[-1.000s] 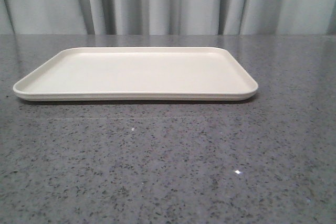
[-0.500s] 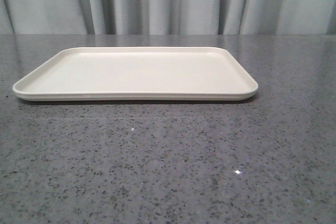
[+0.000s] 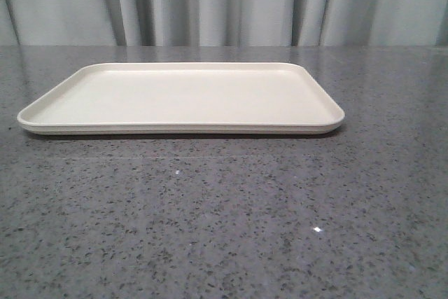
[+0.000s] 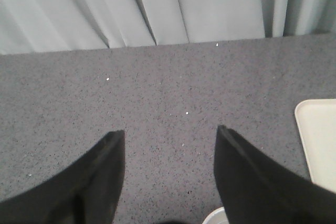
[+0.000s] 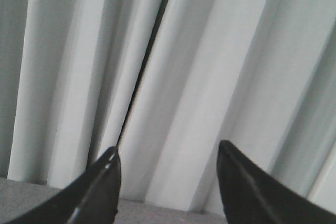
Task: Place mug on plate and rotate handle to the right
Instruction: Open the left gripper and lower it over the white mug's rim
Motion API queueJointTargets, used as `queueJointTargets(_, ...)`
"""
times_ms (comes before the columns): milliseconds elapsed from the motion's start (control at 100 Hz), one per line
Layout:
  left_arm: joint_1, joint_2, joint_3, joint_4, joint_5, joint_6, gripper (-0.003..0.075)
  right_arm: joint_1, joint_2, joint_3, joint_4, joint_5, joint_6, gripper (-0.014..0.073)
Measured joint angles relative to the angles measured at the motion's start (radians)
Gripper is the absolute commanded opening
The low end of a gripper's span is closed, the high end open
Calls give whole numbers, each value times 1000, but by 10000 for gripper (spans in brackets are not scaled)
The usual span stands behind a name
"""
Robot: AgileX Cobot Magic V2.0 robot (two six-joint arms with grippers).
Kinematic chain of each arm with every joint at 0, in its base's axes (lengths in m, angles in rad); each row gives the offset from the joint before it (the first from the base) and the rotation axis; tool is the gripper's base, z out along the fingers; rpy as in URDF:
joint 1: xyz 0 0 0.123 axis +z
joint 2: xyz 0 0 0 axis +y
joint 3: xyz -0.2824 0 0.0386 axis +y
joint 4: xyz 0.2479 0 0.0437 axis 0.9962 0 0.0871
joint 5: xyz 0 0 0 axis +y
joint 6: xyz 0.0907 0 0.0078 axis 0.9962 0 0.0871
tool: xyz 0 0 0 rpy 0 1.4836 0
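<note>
The plate [image 3: 182, 129] is a cream-white rectangular tray lying flat on the grey speckled table, with nothing on it. Neither gripper shows in the front view. In the left wrist view my left gripper [image 4: 169, 130] is open and empty over bare table, with a corner of the plate [image 4: 320, 140] off to one side. A small white rounded edge [image 4: 218, 216] shows by one finger at the frame's border; I cannot tell what it is. The mug and its handle are otherwise out of view. My right gripper [image 5: 168, 146] is open and empty, facing the curtain.
A pale grey pleated curtain [image 3: 224, 1] hangs along the table's far edge. It also shows in the left wrist view [image 4: 157, 3] and fills the right wrist view [image 5: 210, 51]. The grey speckled tabletop [image 3: 224, 222] stretches in front of the plate.
</note>
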Motion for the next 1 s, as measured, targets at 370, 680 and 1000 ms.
queueJointTargets(370,0,18,149,-4,4,0,389,0,74,0,0,42,0,425)
queueJointTargets(680,0,14,397,-12,2,0,389,0,104,0,0,53,0,425)
queueJointTargets(1000,0,14,538,-14,-6,0,389,0,104,0,-7,55,0,425)
